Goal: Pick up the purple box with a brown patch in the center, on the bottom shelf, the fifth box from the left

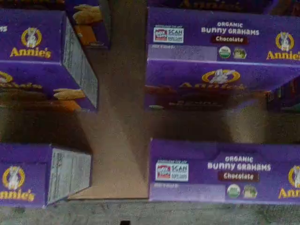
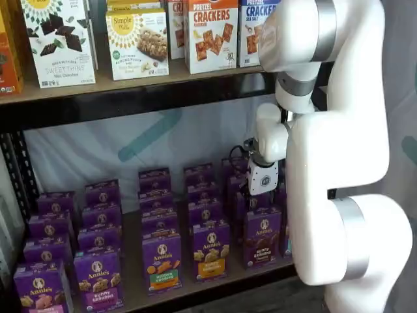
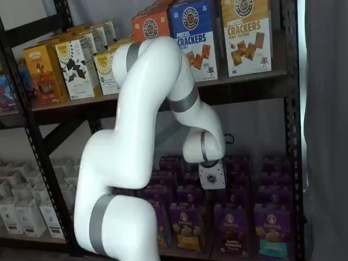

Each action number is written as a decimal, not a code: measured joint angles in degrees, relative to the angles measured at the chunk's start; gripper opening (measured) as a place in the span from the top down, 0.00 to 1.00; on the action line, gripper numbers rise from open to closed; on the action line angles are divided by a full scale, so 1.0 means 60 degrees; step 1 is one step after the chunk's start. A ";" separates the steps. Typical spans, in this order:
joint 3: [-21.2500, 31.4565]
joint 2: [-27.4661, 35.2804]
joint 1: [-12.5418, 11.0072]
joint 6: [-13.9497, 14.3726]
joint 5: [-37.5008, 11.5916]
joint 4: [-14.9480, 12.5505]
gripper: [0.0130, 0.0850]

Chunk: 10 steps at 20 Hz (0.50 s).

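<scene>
In the wrist view, the purple box [image 1: 220, 171] reads "ORGANIC BUNNY GRAHAMS", "Chocolate" on a brown patch, "SCAN" on a white label and "Annie's" by a round logo; the like carton [image 1: 222, 42] behind it carries the same words. In a shelf view, the same purple box [image 2: 262, 238] shows "Annie's". On the shelf above it, a white carton [image 2: 210, 32] reads "PRETZEL CRACKERS" and another [image 2: 137, 42] "Simple Mills".

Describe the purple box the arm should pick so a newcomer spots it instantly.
Look at the bottom shelf, at its front row of purple Annie's cartons. The purple box stands below the gripper's white body; dark brown bunny cookies on its front, where its neighbour shows golden ones.
</scene>
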 joint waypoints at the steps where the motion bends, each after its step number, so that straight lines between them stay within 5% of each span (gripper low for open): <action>1: -0.0105 0.0084 -0.0017 -0.0036 0.0008 0.0019 0.00; 10: -0.1336 0.1047 -0.0213 -0.0797 0.0393 0.0592 0.00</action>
